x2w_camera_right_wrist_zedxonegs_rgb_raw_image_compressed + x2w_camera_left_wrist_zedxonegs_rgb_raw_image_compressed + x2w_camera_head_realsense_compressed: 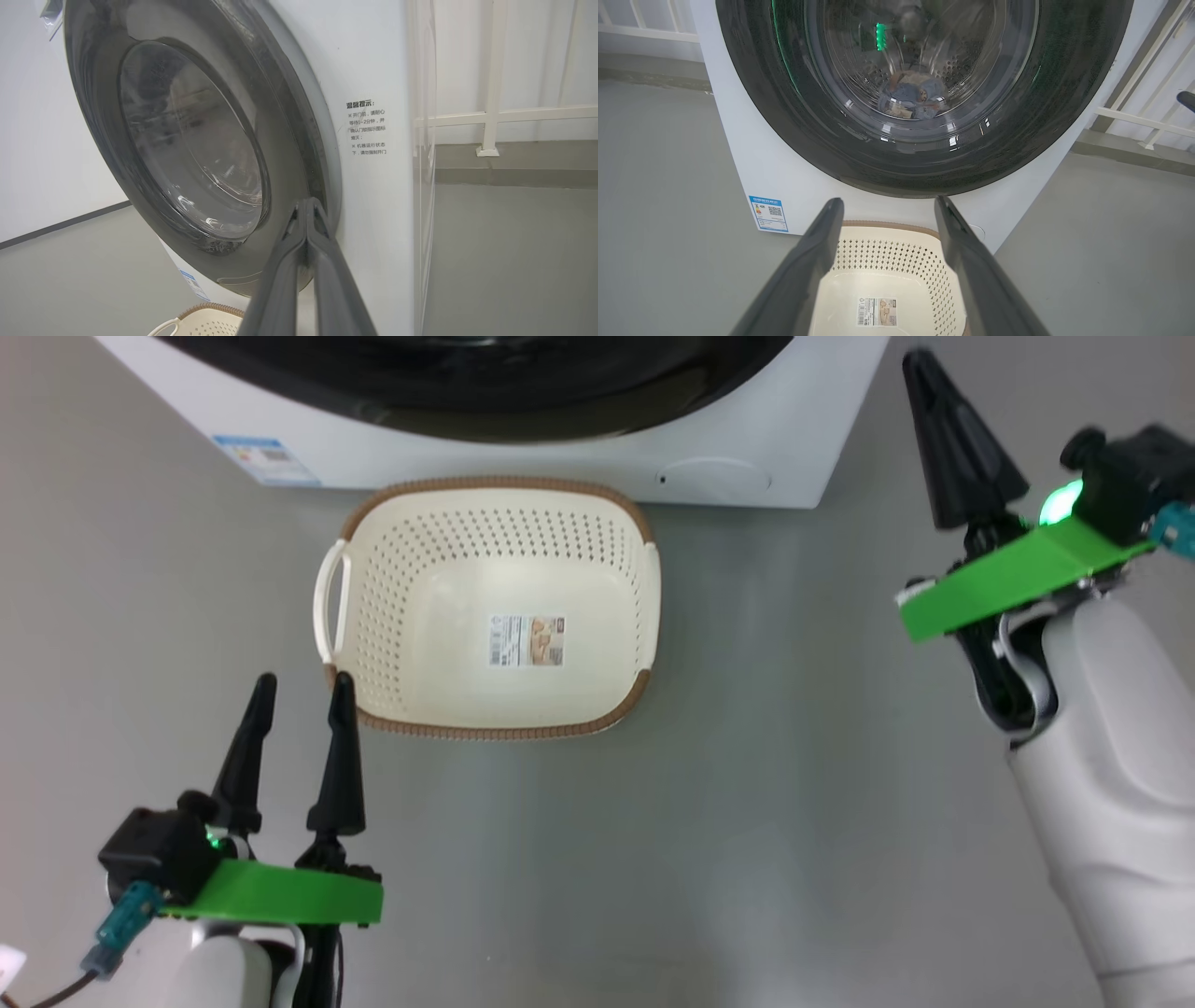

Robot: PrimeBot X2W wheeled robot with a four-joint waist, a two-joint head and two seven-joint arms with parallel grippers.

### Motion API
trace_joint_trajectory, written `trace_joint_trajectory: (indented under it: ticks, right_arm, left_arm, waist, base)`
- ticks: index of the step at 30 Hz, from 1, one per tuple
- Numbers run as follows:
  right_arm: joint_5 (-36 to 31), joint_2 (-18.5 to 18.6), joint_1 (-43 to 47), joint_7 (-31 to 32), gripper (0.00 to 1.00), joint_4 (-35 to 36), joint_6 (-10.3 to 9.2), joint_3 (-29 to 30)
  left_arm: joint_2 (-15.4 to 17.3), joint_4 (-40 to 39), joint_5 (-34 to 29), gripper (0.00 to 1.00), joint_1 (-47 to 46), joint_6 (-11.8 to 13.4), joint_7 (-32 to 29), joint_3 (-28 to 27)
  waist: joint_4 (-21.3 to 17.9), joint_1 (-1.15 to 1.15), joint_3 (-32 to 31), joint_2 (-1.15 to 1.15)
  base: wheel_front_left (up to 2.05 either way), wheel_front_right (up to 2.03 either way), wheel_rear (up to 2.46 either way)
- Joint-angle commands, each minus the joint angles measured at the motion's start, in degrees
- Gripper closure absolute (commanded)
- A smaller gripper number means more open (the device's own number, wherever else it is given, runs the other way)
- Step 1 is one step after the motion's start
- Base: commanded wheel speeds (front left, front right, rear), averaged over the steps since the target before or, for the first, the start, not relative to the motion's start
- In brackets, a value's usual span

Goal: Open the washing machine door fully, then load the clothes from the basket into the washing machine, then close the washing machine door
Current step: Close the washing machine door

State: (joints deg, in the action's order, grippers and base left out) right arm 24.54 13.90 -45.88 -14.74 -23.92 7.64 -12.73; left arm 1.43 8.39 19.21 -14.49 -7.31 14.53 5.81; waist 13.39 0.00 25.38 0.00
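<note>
Probably little of the task left, yet room for slips. Far left: left gripper [304, 683] spread apart and empty, fingertips in the head view just beside the near left corner of the basket [420, 551]. Could clip the brown rim [495, 483] on any forward swing and shove or tip so light a tub.

Middle: basket bare down to its label sticker [526, 641], standing on the floor [794, 803] just in front of the washing machine [579, 467]. Inside, clothes [908, 95] glimpsed through the glass, low in the drum [962, 60]. Over them the washing machine door [784, 140], seemingly flush against the front, though impossible to tell whether latched. Might spring back if pressed too softly or off-centre.

Right: right gripper [307, 205] pressed together on nothing, tips close to the door's right edge, contact impossible to confirm. Liable to skid off onto the white panel, being two narrow points on a curved, slick surface.

Now the stuff itself, same order:
- Long, tapering dark fingers, matte, above green brackets [280, 896].
- Cream plastic in a rounded rectangle, with perforated walls, a smooth solid bottom, a woven-look edge and a white loop handle [331, 602].
- Smooth white boxy cabinet, with a blue energy sticker [266, 460] low at left and a round flap [714, 478] low at right.
- Wide black ring, shiny and flecked with reflections, around a bulging clear glass bowl [196, 149], with perforated steel behind.
- Soft, crumpled bluish fabric with brownish patches.
- Small black printed notice [366, 127] beside the door, and a pale railing [490, 116] further right.
</note>
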Motion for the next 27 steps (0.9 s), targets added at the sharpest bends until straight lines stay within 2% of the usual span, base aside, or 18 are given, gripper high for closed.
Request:
trace_joint_trajectory:
  ticks: [1, 3, 4, 7, 8, 12, 27]
  right_arm:
    - [0.0, -1.4, 2.9, -0.3, 1.00, 2.1, -0.15, -0.5]
    - [0.0, -1.7, 5.1, -0.3, 1.00, 2.7, -0.15, 0.0]
    - [0.1, -1.9, 6.1, -0.3, 0.96, 2.9, -0.15, 0.3]
    - [0.1, -2.8, 8.7, -0.3, 0.41, 3.4, -0.15, 1.5]
    - [0.0, -3.1, 9.5, -0.3, 0.00, 3.5, -0.15, 1.8]
    - [-0.8, -4.2, 12.8, -0.3, 0.00, 3.7, -0.15, 2.6]
    - [-3.8, -6.2, 24.7, -0.3, 0.00, 6.3, -0.15, 5.6]
  left_arm:
    - [1.4, -1.2, -0.7, 0.00, 1.5, -0.2, 0.5, -2.4]
    - [1.4, -1.2, -1.1, 0.00, 2.3, -0.2, 0.5, -2.8]
    - [1.4, -1.3, -1.2, 0.00, 2.8, -0.2, 0.5, -3.1]
    - [1.4, -1.3, -1.6, 0.00, 4.1, -0.2, 0.5, -3.8]
    - [1.4, -1.3, -1.7, 0.00, 4.6, -0.2, 0.5, -4.0]
    - [1.4, -2.5, -0.7, 0.00, 6.3, -0.2, 0.5, -5.1]
    - [1.4, -2.9, -3.7, 0.00, 12.2, 0.5, 0.5, -8.6]
  waist:
    - [-2.0, 0.00, -3.0, 0.00]
    - [-2.7, 0.00, -4.3, 0.00]
    - [-3.0, 0.00, -4.9, 0.00]
    - [-4.0, 0.00, -6.7, 0.00]
    - [-4.3, 0.00, -7.3, 0.00]
    - [-5.5, 0.00, -9.7, 0.00]
    - [-9.9, 0.00, -16.6, 0.00]
  base:
    - [0.00, 0.00, 0.00]
    - [0.00, 0.00, 0.00]
    - [0.00, 0.00, 0.00]
    - [0.00, 0.00, 0.00]
    - [0.00, 0.00, 0.00]
    - [0.00, 0.00, 0.00]
    - [0.00, 0.00, 0.00]
